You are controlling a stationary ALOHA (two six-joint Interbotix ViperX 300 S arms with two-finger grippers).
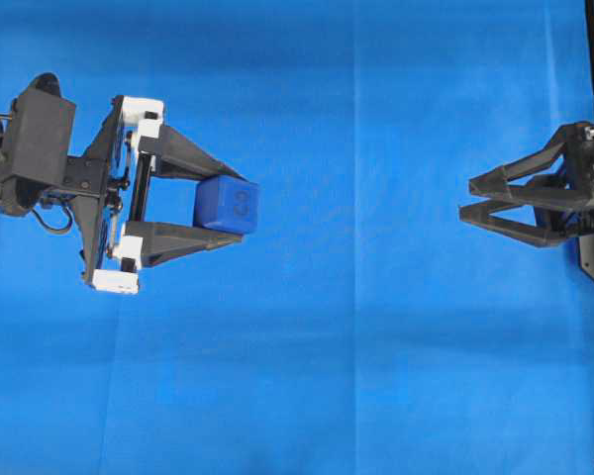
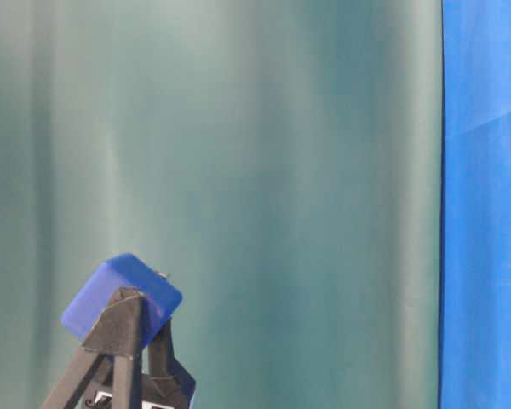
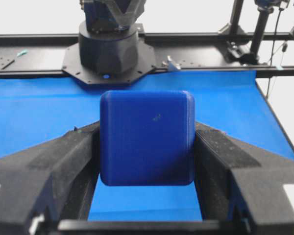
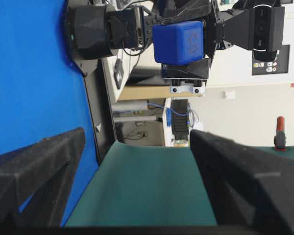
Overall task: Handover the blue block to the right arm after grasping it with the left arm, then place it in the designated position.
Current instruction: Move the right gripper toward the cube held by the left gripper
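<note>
**Blue block held up, waiting to be passed**

The blue block (image 1: pixel 225 205) sits pinched between the two black fingers of the left claw (image 1: pixel 218 203). In the table-level view the block is lifted above the blue cloth (image 1: pixel 356 376), so the first job, picking it up, looks done.

The right claw (image 1: pixel 465 198) is well apart from the block, on its far side. Its fingers are spread wide and hold nothing. In its own wrist view they point at the block.

Still to do, I think: bring the claws together, pass the block over, then set it down.

The spot where the block should go has no mark on the cloth, so I cannot tell where it is. The table-level view cuts off most of the left claw and does not show the right claw at all.
</note>
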